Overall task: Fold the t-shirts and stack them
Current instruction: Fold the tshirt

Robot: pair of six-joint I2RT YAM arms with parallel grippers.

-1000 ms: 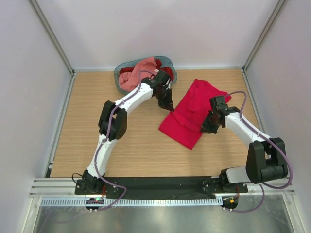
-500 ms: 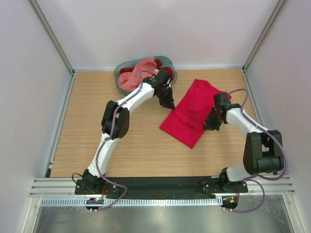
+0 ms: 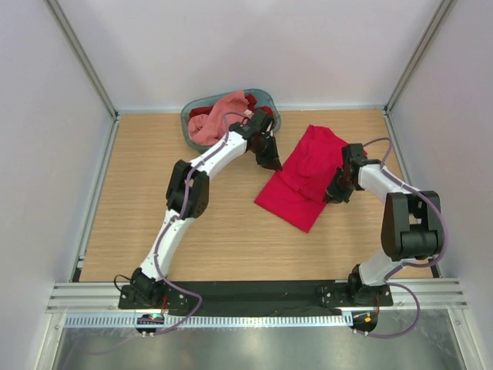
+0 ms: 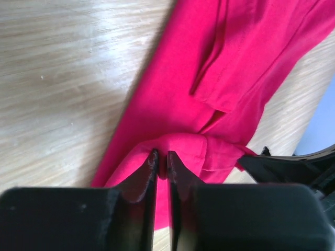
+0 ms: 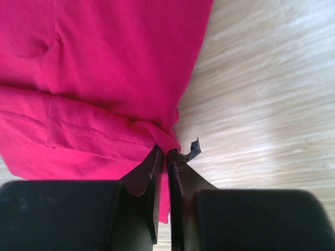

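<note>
Crimson shirt (image 3: 304, 181): one item, lying partly folded on the wooden table (image 3: 154, 200), right of centre, set on a slant, its long edges running from the far right to the near left. A folded layer shows across its upper half.

Left hand (image 3: 271, 163): at the shirt's far-left edge, just near of the basket. Jaws all but closed, only a thin slit between them; a puckered fold of crimson cloth sits pinched at the tips.

Right hand (image 3: 333, 196): at the shirt's right edge, across the cloth from the left hand. Jaws likewise nearly closed, with the bunched hem caught at the tips; a small dark scrap sticks out beside them.

Basket (image 3: 185, 127): grey-blue, oval, at the far edge of the table, apart from the crimson shirt.

Pink shirt (image 3: 223, 108): heaped in the basket, uppermost.

Dark red shirt (image 3: 198, 116): in the basket, showing beside and under the pink one.
</note>
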